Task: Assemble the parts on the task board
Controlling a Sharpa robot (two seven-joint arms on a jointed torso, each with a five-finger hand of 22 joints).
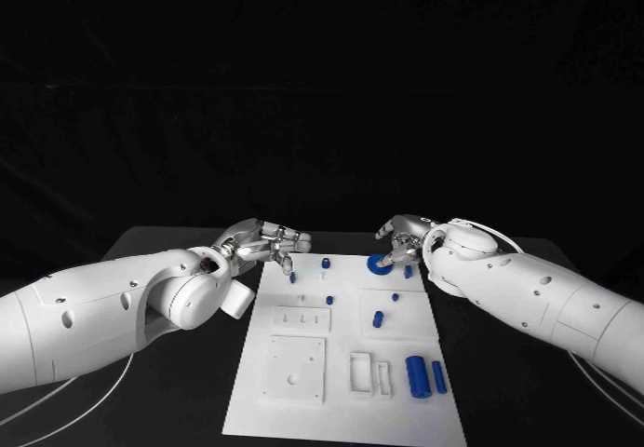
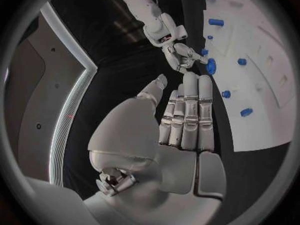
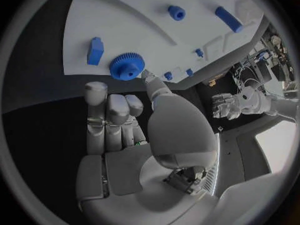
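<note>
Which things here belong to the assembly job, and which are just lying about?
Job: task board; blue gear touched by the right hand; blue pegs; two blue cylinders; left hand.
Lying about: black table.

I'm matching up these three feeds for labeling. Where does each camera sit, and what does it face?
Head view: on the robot's head, looking down at the task board; both arms enter.
Left wrist view: behind the left hand, facing the board's edge and the right hand.
Right wrist view: behind the right hand, facing the blue gear.
Shared: all three show the gear.
</note>
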